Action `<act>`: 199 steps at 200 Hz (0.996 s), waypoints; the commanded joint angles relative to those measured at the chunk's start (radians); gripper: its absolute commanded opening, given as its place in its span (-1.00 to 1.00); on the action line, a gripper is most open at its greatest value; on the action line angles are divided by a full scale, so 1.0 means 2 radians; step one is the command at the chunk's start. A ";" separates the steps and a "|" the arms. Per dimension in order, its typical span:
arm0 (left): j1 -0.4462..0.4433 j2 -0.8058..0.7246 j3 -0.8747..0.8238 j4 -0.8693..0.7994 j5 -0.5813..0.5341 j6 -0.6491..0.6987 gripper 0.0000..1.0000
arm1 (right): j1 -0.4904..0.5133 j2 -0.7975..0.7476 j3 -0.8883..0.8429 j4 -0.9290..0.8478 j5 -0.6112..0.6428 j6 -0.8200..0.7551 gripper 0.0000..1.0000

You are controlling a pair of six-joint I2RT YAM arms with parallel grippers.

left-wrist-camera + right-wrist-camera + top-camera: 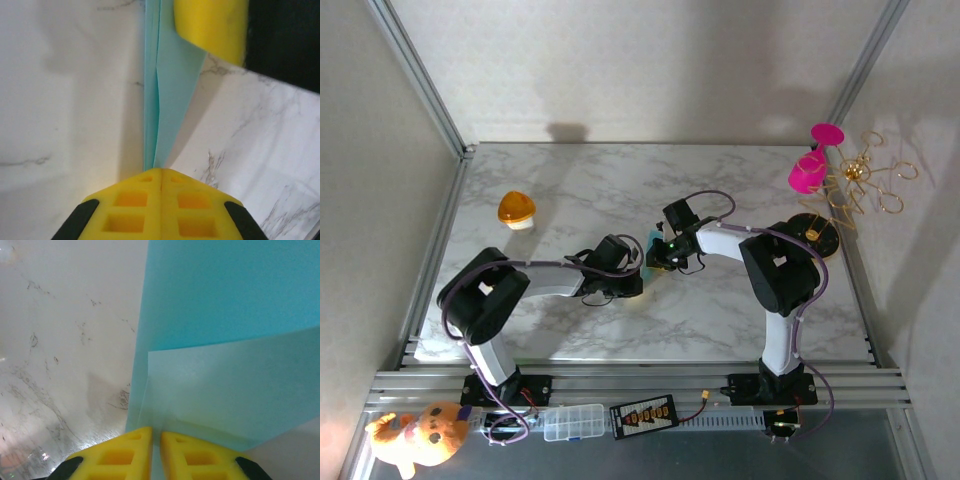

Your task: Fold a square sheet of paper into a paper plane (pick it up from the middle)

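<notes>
1. Meeting nose to nose near the middle of the marble table (740, 310), the two arms have the teal paper (652, 241) caught between their tips.
2. Room to move looks good: bare marble spreads out on every side of the pair, from the back wall at 12 o'clock to the metal rail (640, 380) at 6.
3. Nearest neighbour is the orange dome (517, 209), at 10 o'clock from the paper and well apart.
4. Over at 2 o'clock, the pink toy (810, 165) and gold wire puzzle (868, 182) sit by the right edge, also well clear.
5. Left gripper (161, 175): yellow pads pressed together, pinching the paper's lower end, no gap showing.
6. Right gripper (156, 434): jaws nearly closed, a thin slit between them, and the paper runs into that slit, so it is gripped.
7. From the left wrist, the paper stands on edge, layers stacked, running straight to 12 o'clock, where a yellow finger (210, 27) of the other arm overlaps it.
8. From the right wrist, it fans wide toward 1 o'clock: a darker teal panel above, a paler flap below, the flap's crisp free edge between.
</notes>
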 commanded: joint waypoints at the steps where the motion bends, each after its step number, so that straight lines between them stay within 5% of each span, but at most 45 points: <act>1: -0.011 -0.007 -0.006 -0.130 -0.009 0.035 -0.93 | 0.000 0.043 -0.012 -0.038 0.067 -0.002 -0.66; 52: -0.010 -0.051 0.029 -0.071 -0.042 0.001 -0.88 | 0.000 0.039 -0.015 -0.035 0.066 0.002 -0.66; 97: -0.010 -0.018 0.035 0.023 -0.059 -0.061 -0.90 | 0.000 0.037 -0.019 -0.029 0.060 0.006 -0.66; 199: -0.010 0.030 0.024 0.041 -0.062 -0.090 -0.99 | -0.004 0.022 -0.015 -0.010 0.034 0.017 -0.67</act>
